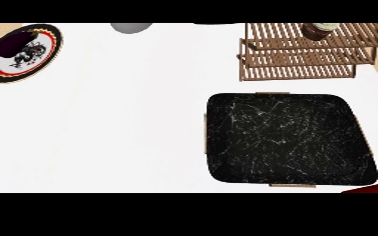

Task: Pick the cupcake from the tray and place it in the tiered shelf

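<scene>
Head view. We see neither hand in frame, so their state cannot be told. The tray (284, 140), black and marbled, lies at the right of the counter (125, 130) and holds nothing. The cupcake (320, 30) already sits on the upper level of the wooden tiered shelf (295, 62), just behind the tray. We judge the placing step done; the next move calls only for keeping the arms clear of the shelf. At far left a patterned plate (28, 54) carries a dark item. A grey object (131, 27) shows at the top edge.
</scene>
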Tool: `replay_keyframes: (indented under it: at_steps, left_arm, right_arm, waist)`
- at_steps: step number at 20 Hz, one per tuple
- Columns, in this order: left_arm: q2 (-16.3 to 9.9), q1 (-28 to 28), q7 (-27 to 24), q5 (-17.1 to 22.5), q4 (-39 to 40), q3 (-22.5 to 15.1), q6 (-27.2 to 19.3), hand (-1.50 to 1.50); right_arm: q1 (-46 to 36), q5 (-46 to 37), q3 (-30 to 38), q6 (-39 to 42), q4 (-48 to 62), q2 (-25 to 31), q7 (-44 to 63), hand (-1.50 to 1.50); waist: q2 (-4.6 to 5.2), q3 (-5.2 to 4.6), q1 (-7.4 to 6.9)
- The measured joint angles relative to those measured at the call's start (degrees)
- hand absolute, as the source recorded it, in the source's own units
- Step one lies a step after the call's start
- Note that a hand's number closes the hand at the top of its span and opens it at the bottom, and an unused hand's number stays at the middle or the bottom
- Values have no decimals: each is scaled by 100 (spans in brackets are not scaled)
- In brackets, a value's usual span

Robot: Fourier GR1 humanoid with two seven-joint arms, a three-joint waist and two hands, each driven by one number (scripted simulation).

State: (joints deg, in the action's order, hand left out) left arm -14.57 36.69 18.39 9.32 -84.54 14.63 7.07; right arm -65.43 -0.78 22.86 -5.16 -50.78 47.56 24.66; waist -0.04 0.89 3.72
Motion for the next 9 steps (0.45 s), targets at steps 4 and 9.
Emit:
replay_keyframes:
  at_steps: [4, 9]
  left_arm:
    - [64, 53, 3, -23, -4, 73, 40, 0]
    - [136, 96, -30, -71, -11, 154, 94, 0]
  right_arm:
    - [50, 133, 331, -47, 290, 240, -5, -150]
    - [165, 327, 615, 265, 587, 564, -107, -150]
  waist:
    - [-2, 10, 73]
    - [-11, 11, 129]
